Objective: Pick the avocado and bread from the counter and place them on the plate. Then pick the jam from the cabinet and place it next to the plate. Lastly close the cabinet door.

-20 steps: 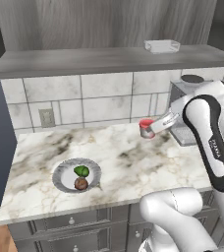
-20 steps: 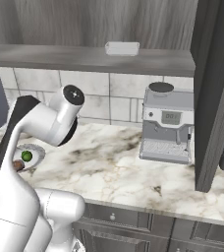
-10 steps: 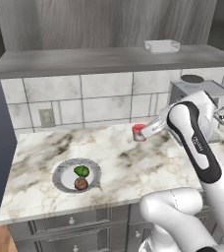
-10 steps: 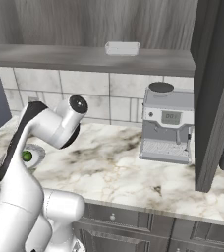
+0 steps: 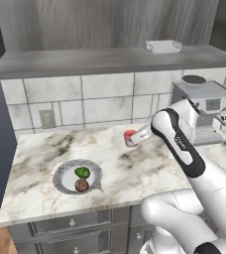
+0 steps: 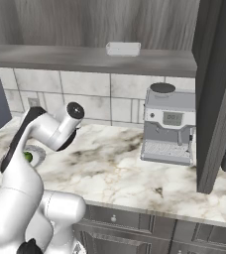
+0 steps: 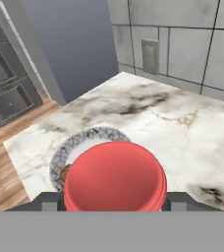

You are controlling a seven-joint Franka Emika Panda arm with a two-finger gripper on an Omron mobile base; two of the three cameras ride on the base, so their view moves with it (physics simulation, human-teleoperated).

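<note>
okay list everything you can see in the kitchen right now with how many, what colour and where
jam: one, red, held above the counter, right of the plate
plate: one, speckled grey rim, front left of the counter
avocado: one, green, on the plate
bread: one, brown, on the plate
counter: one, white marble
tray: one, white, on the cabinet shelf
coffee machine: one, grey, right on the counter
wall outlet: one, grey, tiled wall
gripper: one, fingers shut on the jam

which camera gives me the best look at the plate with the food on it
The left base view: the whole plate lies unobstructed, avocado and bread on it. The hand view shows only part of the plate behind the jam. The right base view shows a sliver past the arm.
</note>
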